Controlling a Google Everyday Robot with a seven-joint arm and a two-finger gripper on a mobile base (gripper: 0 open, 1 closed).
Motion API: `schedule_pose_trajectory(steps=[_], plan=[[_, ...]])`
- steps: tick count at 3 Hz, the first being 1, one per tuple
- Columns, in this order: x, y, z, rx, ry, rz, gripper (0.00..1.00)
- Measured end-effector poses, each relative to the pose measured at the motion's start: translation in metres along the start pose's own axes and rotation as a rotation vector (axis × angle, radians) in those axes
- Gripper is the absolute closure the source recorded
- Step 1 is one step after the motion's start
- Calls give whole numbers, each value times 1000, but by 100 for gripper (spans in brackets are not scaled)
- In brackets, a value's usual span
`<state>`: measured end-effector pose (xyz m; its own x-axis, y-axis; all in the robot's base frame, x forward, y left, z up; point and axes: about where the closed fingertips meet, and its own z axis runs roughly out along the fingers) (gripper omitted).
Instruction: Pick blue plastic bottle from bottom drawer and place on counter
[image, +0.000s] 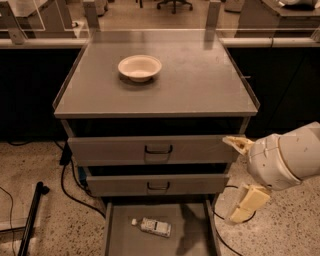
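At six o'clock, bottle (154, 226) lies flat in pulled-out drawer (120, 236), likely reachable from above; pincer (243, 174) at four o'clock, spread wide, empty.

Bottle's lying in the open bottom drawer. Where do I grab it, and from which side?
Probably best to take the blue plastic bottle across its labelled middle, coming straight down from above. It lies flat on its side on the bottom drawer floor, cap pointing left, so close front-to-back across the body. The gripper hangs open, off to the right of the drawers.
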<state>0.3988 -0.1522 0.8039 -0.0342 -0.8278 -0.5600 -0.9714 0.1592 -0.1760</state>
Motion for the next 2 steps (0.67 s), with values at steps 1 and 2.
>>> schedule_pose_trajectory(steps=[1, 2], plan=[[6, 3, 35, -44, -25, -12, 0], [23, 4, 82, -79, -39, 8, 0]])
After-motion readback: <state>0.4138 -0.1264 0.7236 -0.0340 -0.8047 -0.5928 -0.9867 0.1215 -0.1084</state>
